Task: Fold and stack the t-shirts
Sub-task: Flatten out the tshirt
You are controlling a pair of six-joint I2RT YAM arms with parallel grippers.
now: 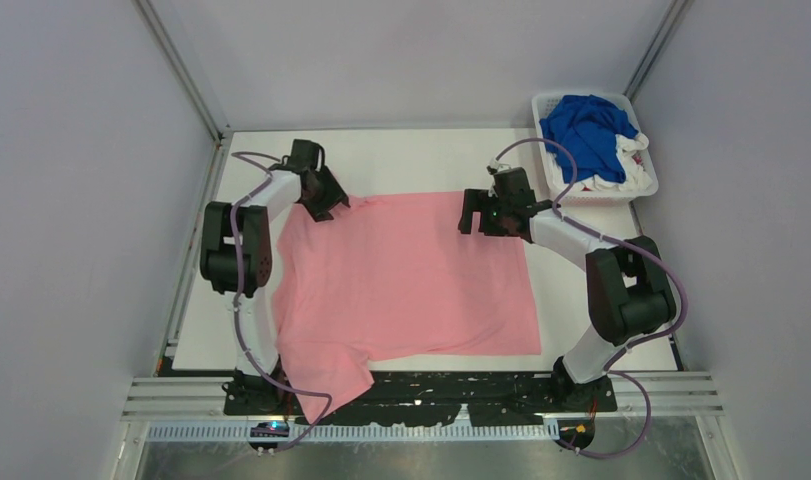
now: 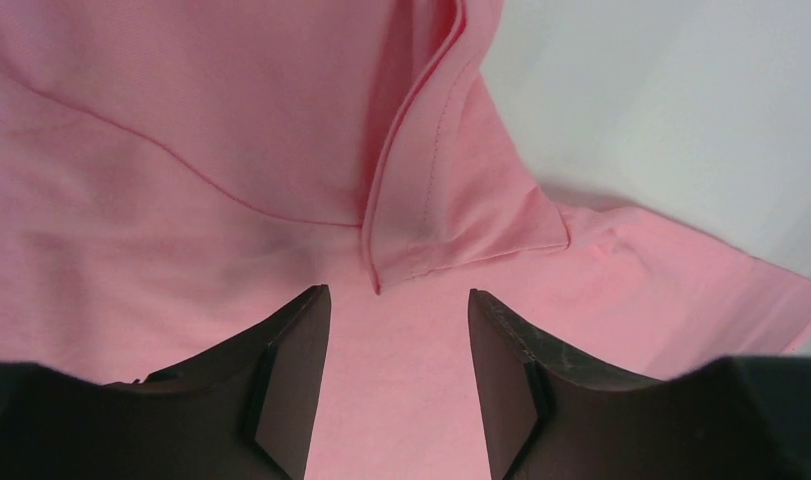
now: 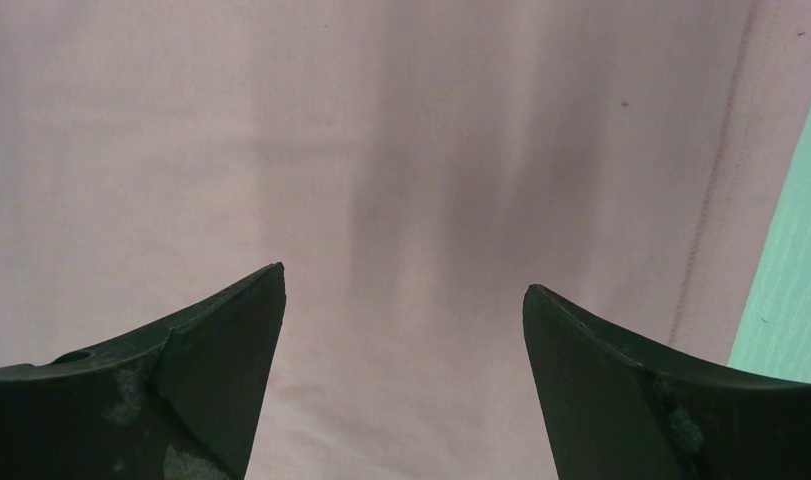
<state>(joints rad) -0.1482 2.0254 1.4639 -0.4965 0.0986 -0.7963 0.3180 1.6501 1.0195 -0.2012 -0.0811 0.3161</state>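
white table (image 1: 401, 160) | pink t-shirt (image 1: 411, 280) spread flat on it | left tool (image 1: 326, 205) at shirt's far-left corner, half spread over the cloth | right tool (image 1: 478, 215) at far-right corner, spread wide | blue t-shirt (image 1: 586, 130) in basket (image 1: 646, 186) past that corner

Spread t-shirt (image 1: 411, 285) on table (image 1: 411, 160); basket (image 1: 643, 188) of t-shirts (image 1: 586, 130) at far right.
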